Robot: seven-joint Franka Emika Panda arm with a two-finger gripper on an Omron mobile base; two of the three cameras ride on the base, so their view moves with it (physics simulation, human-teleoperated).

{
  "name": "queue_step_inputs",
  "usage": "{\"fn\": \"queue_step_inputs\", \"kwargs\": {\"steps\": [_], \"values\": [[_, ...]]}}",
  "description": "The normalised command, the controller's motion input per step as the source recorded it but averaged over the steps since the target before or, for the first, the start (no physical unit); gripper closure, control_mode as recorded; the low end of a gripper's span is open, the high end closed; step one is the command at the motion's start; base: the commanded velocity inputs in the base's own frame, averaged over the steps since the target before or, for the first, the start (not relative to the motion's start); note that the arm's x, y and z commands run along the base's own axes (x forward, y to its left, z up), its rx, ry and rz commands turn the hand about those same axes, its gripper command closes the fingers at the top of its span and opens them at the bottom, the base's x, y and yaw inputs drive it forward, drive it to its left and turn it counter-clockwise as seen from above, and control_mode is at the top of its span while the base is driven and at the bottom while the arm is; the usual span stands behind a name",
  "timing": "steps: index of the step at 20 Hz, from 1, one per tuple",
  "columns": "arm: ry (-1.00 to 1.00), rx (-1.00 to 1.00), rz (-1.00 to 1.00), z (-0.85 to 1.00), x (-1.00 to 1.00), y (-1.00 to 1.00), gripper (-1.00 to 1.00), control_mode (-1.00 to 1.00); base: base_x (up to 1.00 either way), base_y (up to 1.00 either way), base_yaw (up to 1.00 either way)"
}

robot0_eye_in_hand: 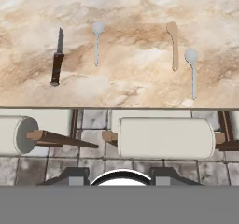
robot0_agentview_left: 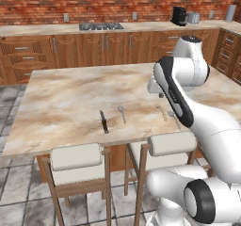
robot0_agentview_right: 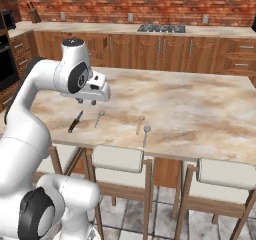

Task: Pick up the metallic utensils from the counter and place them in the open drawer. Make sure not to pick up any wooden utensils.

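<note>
In the left base view the arm reaches over the near right part of the table [robot0_agentview_left: 70,93]. The pincer is hidden behind the arm's own bulk. The knife [robot0_agentview_left: 103,122] and a spoon [robot0_agentview_left: 122,113] lie well to the left of the arm, near the table's front edge. The wooden spoon [robot0_agentview_left: 161,112] lies just beside the arm.

In the right base view the pincer [robot0_agentview_right: 87,102] hangs above the table, empty; its fingers stand apart. Below it lie the knife [robot0_agentview_right: 75,121] and a spoon [robot0_agentview_right: 99,118]; farther right lie the wooden spoon [robot0_agentview_right: 140,124] and a second spoon [robot0_agentview_right: 146,135].

In the hand view, ahead of the pincer, four utensils lie in a row: knife [robot0_eye_in_hand: 57,58], spoon [robot0_eye_in_hand: 96,41], wooden spoon [robot0_eye_in_hand: 173,45], spoon [robot0_eye_in_hand: 192,72]. Two stools [robot0_eye_in_hand: 163,137] stand nearer, under the table edge.
</note>
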Motion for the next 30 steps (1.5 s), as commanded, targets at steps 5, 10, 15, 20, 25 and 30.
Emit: {"fn": "queue_step_inputs", "kwargs": {"steps": [5,10,15,20,25,30], "values": [[-0.01,0.0,0.0,0.0,-0.29,0.0,-1.0,-1.0,0.0,0.0,0.0],[0.0,-0.02,0.0,-0.04,-0.53,0.0,-1.0,-1.0,0.0,0.0,0.0],[0.0,-0.04,0.0,-0.26,-0.22,0.01,-1.0,-1.0,0.0,0.0,0.0],[0.07,-0.07,0.0,-0.48,0.12,0.0,-1.0,-1.0,0.0,0.0,0.0],[0.04,-0.02,0.0,-0.35,0.36,0.0,-1.0,-1.0,0.0,0.0,0.0],[0.0,0.0,0.0,-0.26,0.51,0.0,-1.0,-1.0,0.0,0.0,0.0]]}}
